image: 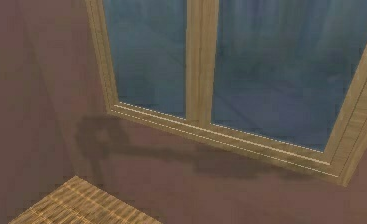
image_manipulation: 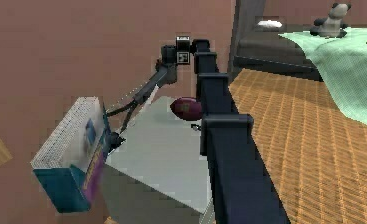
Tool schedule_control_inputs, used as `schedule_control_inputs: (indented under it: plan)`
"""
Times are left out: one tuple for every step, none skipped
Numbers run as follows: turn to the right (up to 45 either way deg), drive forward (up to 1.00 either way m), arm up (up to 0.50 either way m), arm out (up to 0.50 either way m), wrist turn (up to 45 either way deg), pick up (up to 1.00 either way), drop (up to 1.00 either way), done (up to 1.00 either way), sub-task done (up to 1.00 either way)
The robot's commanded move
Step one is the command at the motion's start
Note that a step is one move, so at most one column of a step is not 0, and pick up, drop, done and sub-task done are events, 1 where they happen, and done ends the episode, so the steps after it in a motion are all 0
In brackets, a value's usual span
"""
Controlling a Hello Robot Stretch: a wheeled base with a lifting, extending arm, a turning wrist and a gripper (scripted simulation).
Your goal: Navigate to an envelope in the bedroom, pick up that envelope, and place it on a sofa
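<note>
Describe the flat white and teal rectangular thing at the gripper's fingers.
The flat white and teal rectangular thing is slab-like: a white face with faint bluish marks, teal along its lower edge. It hangs tilted at the gripper's far end, held clear of the pale grey block beside it, brown wall behind.
</note>
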Motion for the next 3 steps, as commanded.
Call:
schedule_control_inputs:
  plan:
    - [0.0,0.0,0.0,-0.42,0.0,0.0,0.0,0.0,0.0]
    - [-45.0,0.0,0.0,0.0,0.0,0.0,0.0,0.0,0.0]
    - [-45.0,0.0,0.0,0.0,0.0,0.0,0.0,0.0,0.0]
